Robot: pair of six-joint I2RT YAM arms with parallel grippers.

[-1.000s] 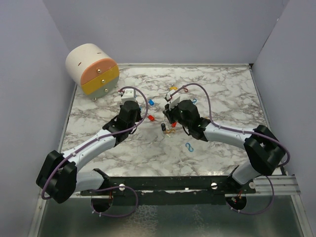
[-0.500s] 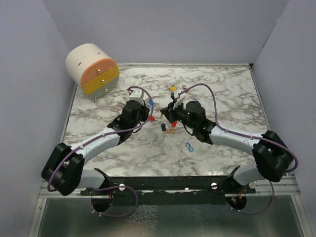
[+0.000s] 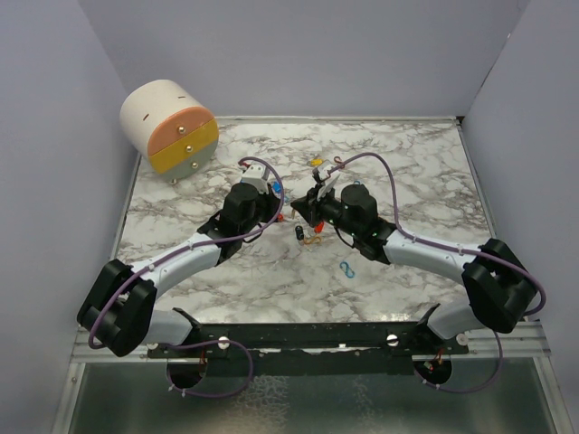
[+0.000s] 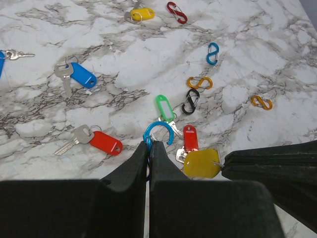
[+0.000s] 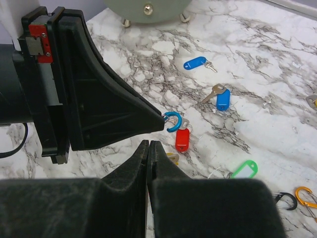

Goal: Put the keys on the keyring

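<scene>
Left gripper [image 4: 149, 148] is clamped tight, fingers pressed together, and pinched between the tips is the blue clip [image 4: 158, 124], its open hook curling up and away from the pads. Right gripper [image 5: 148, 148] comes in nose to nose with it, jaws fully together too. A yellow tag [image 4: 201, 163] sits right at its tip, but whether it is actually gripped, I cannot tell.

Now the keys. A red tag [image 4: 190, 138] lies just beside the open end of the blue clip, a silver key tucked under it; threaded on or merely touching, that is too fine to call. A green tag [image 4: 163, 106] lies just beyond the hook on the marble table [image 4: 124, 59]. Off to the left, a second red tag [image 4: 105, 143] lies with its key, and farther out is a blue tag [image 4: 82, 75] with its key. Another yellow tag [image 4: 142, 13] sits at the far edge of the left wrist view.

A black clip [image 4: 190, 100] lies next to the green tag, with orange, blue and red ones scattered beyond. From above, both arms meet mid-table, and the round drawer unit [image 3: 170, 127] stands in the far left corner.
</scene>
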